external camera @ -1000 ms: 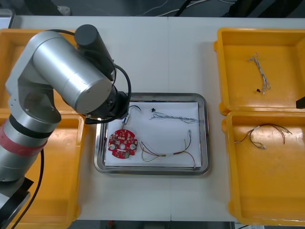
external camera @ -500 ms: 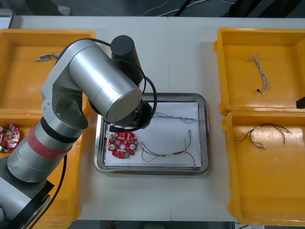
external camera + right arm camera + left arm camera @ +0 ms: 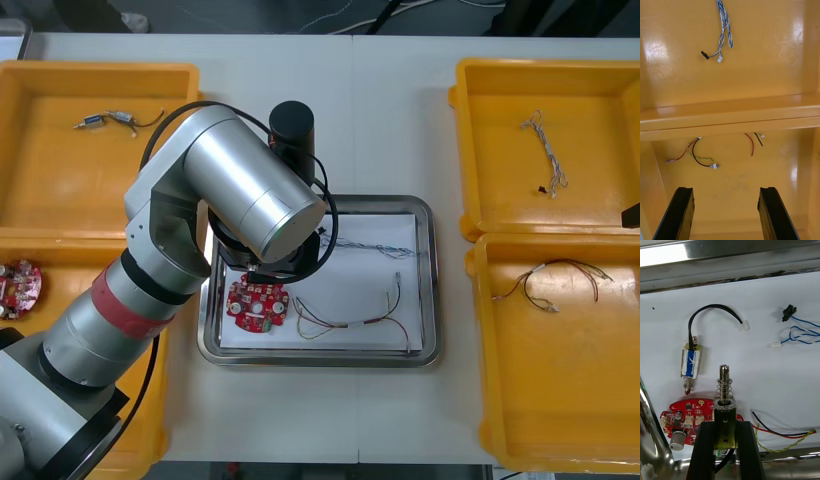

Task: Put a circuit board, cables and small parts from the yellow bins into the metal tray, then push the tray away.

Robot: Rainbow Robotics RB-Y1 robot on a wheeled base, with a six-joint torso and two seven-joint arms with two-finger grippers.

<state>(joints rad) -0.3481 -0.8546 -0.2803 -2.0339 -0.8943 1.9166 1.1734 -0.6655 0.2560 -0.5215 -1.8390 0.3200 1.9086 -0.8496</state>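
Part in hand: a small metal part (image 3: pixel 724 397), brass body with spring and plunger, is clamped between the fingers of my left claw (image 3: pixel 725 427). The claw is narrowed to the part's width.
Where it is: over the metal tray (image 3: pixel 430 300), toward 9 o'clock of its white inside and next to the circuit board (image 3: pixel 255 305). I cannot tell whether the part touches the white floor.
Already in the tray: the circuit board is at 8 o'clock, the blue and white cable (image 3: pixel 370 248) at 1 o'clock and the red and yellow cable (image 3: pixel 350 322) at 5 o'clock. A blue-wrapped part (image 3: pixel 690 362) with a black lead lies just beside the board, near the one I hold.
Done, as I judge it: the board, the cables and one part are in.
Left to do: let this part go on the white floor, lift clear, then push the tray toward 12 o'clock.
Left bins: they sit at 9 o'clock of the tray. The far bin (image 3: pixel 60 200) has more parts (image 3: pixel 110 121) and the near one holds a spare board (image 3: pixel 20 283).
Right bins: they sit at 3 o'clock, with a pale cable (image 3: pixel 545 150) in the far one and a dark cable (image 3: pixel 550 280) in the near one.
Right claw (image 3: pixel 726 195): spread wide and empty, hanging over the near right bin (image 3: pixel 790 176).
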